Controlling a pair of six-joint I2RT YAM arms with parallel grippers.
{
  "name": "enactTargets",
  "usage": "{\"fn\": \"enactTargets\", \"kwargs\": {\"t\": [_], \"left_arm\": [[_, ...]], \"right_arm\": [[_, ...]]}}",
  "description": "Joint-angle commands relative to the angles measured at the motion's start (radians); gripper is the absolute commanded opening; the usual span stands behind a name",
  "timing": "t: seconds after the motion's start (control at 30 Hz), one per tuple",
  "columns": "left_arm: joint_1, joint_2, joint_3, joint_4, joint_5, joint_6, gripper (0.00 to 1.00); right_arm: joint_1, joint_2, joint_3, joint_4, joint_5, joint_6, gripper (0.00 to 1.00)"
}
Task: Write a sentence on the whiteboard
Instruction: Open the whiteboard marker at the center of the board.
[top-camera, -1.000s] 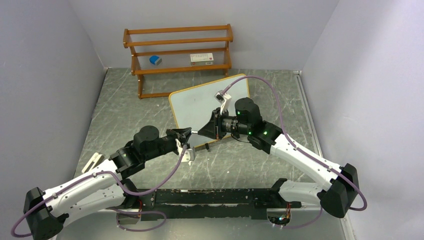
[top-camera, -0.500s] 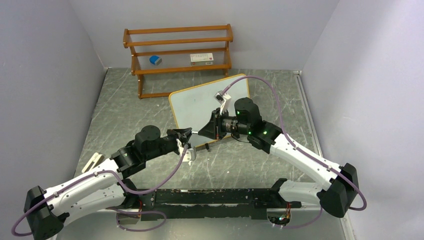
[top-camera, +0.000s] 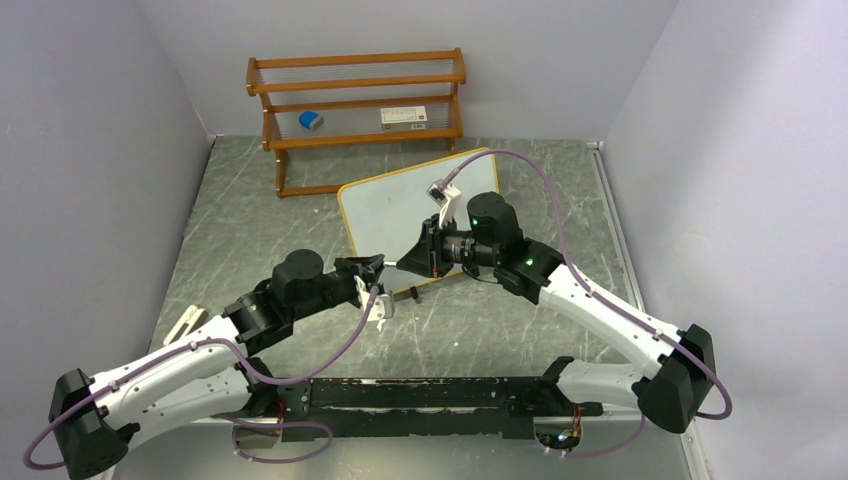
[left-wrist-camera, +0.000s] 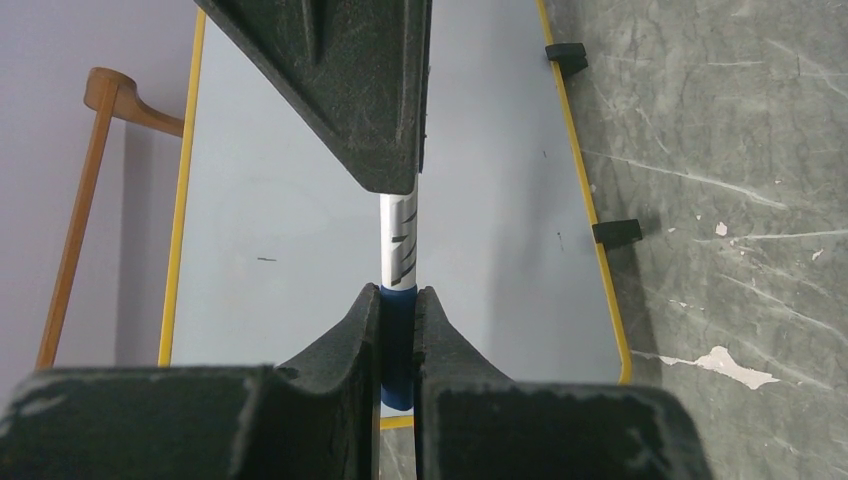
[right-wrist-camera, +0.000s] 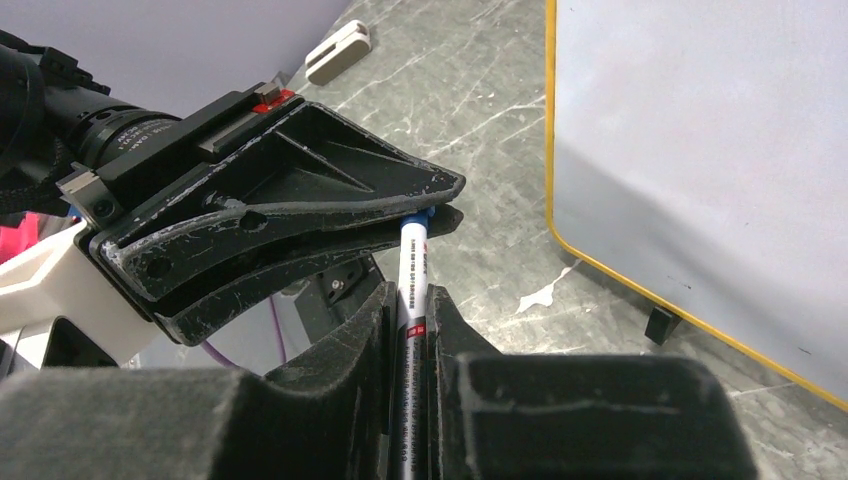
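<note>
Your left gripper (left-wrist-camera: 398, 305) is pinched tight on the blue cap (left-wrist-camera: 397, 390) of a marker (left-wrist-camera: 398, 235), its fingers parted only by the cap's width. Your right gripper (right-wrist-camera: 412, 305) is clamped the same way on the white barrel, so the pen bridges the two tips. They meet nose to nose above the table (top-camera: 250, 220), just in front of the whiteboard (top-camera: 400, 200).

The left wrist view gives you the cap in the grip and grey slanted marks on the barrel, with a finger of the right gripper covering the rest. The right wrist view gives you what that one hides: the barrel runs up from your own fingers into the left gripper, with blue showing only at the far end. The overhead view shows neither cap nor barrel clearly (the pen is a pale sliver between the tips), but it alone shows both arms reaching inward.

In the right wrist view the barrel carries red and dark print, too small to read. The whiteboard stands on its black feet (left-wrist-camera: 615, 232) near the table's middle, in front of the wooden shelf rack (top-camera: 355, 110), and its face shows a few tiny dark specks. On the rack sit a blue object (top-camera: 311, 120) and a white printed box (top-camera: 405, 115) whose print is illegible. A white object (top-camera: 187, 322) lies on the table by the left arm.
</note>
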Motion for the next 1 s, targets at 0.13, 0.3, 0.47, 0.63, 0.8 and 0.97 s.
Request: {"fn": "enactTargets", "kwargs": {"t": [0.13,0.3,0.47,0.63,0.8,0.97], "left_arm": [[-0.005,0.009,0.031,0.021,-0.042,-0.014,0.05],[-0.005,0.007,0.029,0.015,-0.036,-0.010,0.05],[-0.005,0.009,0.029,0.015,-0.037,-0.010,0.05],[-0.004,0.012,0.030,0.019,-0.046,-0.015,0.05],[-0.004,0.007,0.030,0.022,-0.054,-0.020,0.05],[-0.005,0.000,0.026,0.022,-0.057,-0.023,0.05]], "right_arm": [[0.008,0.007,0.035,-0.006,-0.094,-0.002,0.20],[0.010,-0.002,0.033,-0.005,-0.090,-0.001,0.27],[0.010,-0.002,0.035,-0.006,-0.091,-0.002,0.28],[0.013,0.001,0.034,-0.018,-0.086,-0.006,0.29],[0.014,-0.001,0.028,-0.028,-0.071,-0.010,0.29],[0.015,-0.005,0.025,-0.028,-0.062,-0.009,0.29]]}}
